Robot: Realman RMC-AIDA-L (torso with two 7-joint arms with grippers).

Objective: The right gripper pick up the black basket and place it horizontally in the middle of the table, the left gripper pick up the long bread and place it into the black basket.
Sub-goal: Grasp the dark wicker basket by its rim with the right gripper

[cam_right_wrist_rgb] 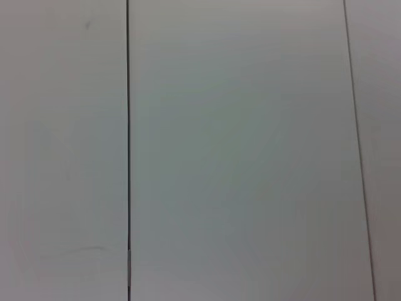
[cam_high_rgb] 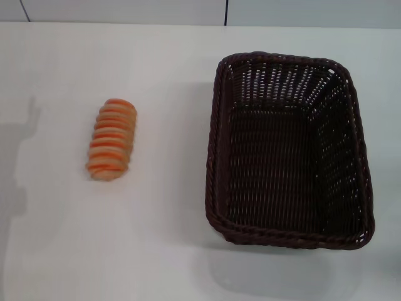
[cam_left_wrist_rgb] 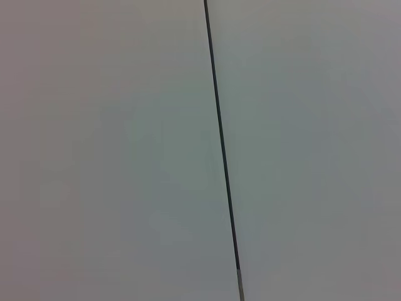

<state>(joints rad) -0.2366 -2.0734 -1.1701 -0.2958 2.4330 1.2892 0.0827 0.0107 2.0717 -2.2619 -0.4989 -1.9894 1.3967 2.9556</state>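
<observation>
The black basket stands on the white table at the right of the head view, with its long side running away from me and nothing inside it. The long bread, striped orange and cream, lies on the table to the left of the basket, well apart from it. Neither gripper shows in any view. Both wrist views show only pale panels with thin dark seams.
The table's far edge meets a pale wall with dark seams at the top of the head view. A faint shadow falls on the table at the far left.
</observation>
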